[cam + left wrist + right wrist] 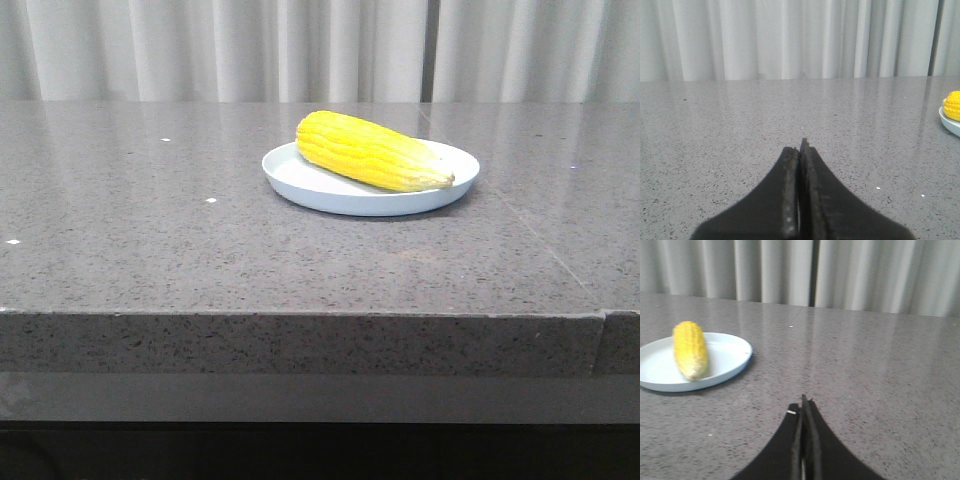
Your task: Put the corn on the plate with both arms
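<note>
Both sets of jaws are pressed flat together with nothing between them: the left gripper (800,150) shows its two black fingers meeting tip to tip, and the right gripper (802,407) looks just the same, pinched closed on air. Each one hangs low over bare grey speckled counter (150,250), well apart from the plate (330,190). And there is the corn (370,150), lying on its side across the plate, fat end toward the plate's left rim and the pale pointed tip reaching right up to the right rim. From the right wrist camera the corn (689,349) sits along the middle of the plate (730,355), clearly inside the raised edge. From the left wrist camera only a sliver shows: the blunt end of the corn (953,104) and a bit of the plate (947,122) at the frame's border. Behind the plate, pale pleated curtains (250,50) run along the far side of the counter.
</note>
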Controlling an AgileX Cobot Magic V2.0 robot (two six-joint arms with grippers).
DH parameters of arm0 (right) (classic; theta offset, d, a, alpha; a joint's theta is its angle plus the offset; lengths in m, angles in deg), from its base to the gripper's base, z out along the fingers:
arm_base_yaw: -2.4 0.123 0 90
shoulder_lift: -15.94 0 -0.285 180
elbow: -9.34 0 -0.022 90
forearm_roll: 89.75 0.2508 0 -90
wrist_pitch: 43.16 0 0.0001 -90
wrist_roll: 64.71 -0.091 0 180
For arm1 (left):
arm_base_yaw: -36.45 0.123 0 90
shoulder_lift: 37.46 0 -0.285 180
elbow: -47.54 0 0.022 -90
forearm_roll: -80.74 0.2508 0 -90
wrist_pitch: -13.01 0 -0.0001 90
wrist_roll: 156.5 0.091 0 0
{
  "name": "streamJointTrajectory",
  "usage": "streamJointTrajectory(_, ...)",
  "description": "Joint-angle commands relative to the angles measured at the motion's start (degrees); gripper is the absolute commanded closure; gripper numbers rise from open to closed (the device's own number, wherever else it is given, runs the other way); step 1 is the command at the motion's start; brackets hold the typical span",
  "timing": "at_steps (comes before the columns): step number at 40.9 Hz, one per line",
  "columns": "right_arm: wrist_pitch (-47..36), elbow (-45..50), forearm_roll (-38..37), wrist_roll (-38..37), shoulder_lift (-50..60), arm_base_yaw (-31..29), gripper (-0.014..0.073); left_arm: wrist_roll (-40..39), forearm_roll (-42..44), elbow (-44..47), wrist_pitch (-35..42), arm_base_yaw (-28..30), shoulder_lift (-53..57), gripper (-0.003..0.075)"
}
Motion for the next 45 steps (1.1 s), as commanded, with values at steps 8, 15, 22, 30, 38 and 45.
streamJointTrajectory(8, -13.10, 5.35, 0.45, 0.24, 1.40, -2.17, 0.0680, -0.58, -0.04, 1.33, 4.98, -0.35, 1.01, 0.0741)
streamJointTrajectory(15, -13.14, 5.35, 0.45, 0.24, 1.36, -2.17, 0.0680, -0.58, -0.04, 1.33, 4.98, -0.35, 1.01, 0.0741)
streamJointTrajectory(22, -13.35, 5.35, 0.51, 0.18, 1.36, -2.17, 0.0680, -0.58, -0.04, 1.33, 4.98, -0.35, 1.01, 0.0741)
streamJointTrajectory(30, -13.62, 5.35, -0.25, -3.19, 1.36, -2.17, 0.0680, -0.58, -0.04, 1.33, 4.98, -0.35, 1.01, 0.0741)
streamJointTrajectory(38, -14.16, 5.35, -0.25, -3.32, 1.36, -3.38, 0.0680, -0.58, -0.04, 1.33, 4.98, -0.35, 1.01, 0.0741)
streamJointTrajectory(45, -13.36, 5.35, -0.25, -4.87, 1.41, -5.55, 0.0680, -0.58, -0.04, 1.33, 4.98, -0.35, 1.01, 0.0741)
